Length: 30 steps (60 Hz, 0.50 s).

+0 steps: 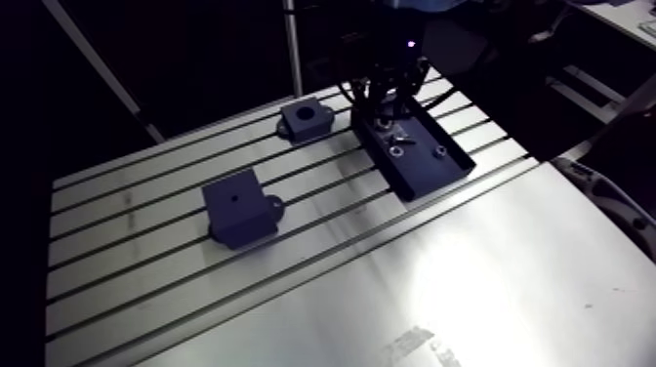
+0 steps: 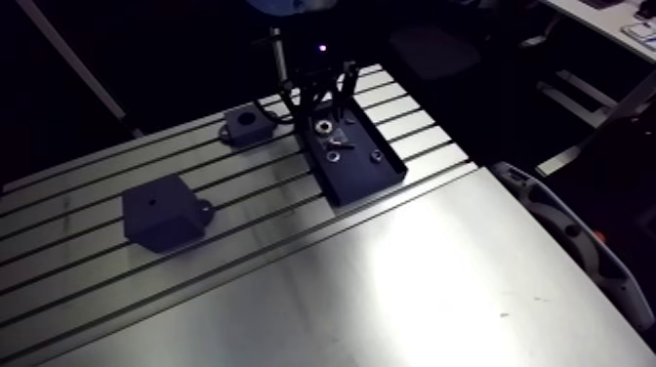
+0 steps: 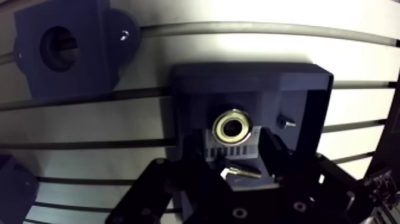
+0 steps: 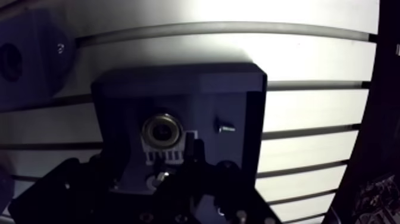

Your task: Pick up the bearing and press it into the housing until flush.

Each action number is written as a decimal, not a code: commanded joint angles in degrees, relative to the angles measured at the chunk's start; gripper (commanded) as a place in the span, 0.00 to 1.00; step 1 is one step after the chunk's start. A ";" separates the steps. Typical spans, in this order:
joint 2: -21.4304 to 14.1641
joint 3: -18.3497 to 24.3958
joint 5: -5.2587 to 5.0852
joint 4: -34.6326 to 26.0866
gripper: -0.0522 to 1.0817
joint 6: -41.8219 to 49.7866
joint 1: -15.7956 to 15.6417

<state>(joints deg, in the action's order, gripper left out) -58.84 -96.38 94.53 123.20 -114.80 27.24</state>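
The bearing [image 3: 233, 127], a shiny metal ring, lies flat at one end of a dark open tray [image 3: 309, 107]. My gripper [image 3: 233, 146] hangs low over it, open, with one dark finger on each side of the ring and a narrow gap at either flank. The housing [image 3: 59, 50], a dark block with a round bore facing up and a mounting ear, stands on the slotted table beside the tray, off to the gripper's side. In the arm view the housing [image 1: 305, 117] sits just left of the tray [image 1: 430, 176], with the gripper [image 1: 386, 102] above the tray's far end.
A loose screw [image 3: 239, 173] and a second small screw [image 3: 288, 123] also lie in the tray. A larger dark block [image 1: 239, 207] with a small hole on top stands on the table's left part. The table's smooth plate [image 1: 469, 283] lies nearer the front.
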 commanded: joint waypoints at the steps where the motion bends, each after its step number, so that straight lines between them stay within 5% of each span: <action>1: 0.52 0.08 0.00 0.07 0.41 0.23 -0.25; 30: 1.05 0.18 0.19 1.90 0.41 -0.21 -0.25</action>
<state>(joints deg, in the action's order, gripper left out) -57.98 -96.27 94.75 124.78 -114.84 26.99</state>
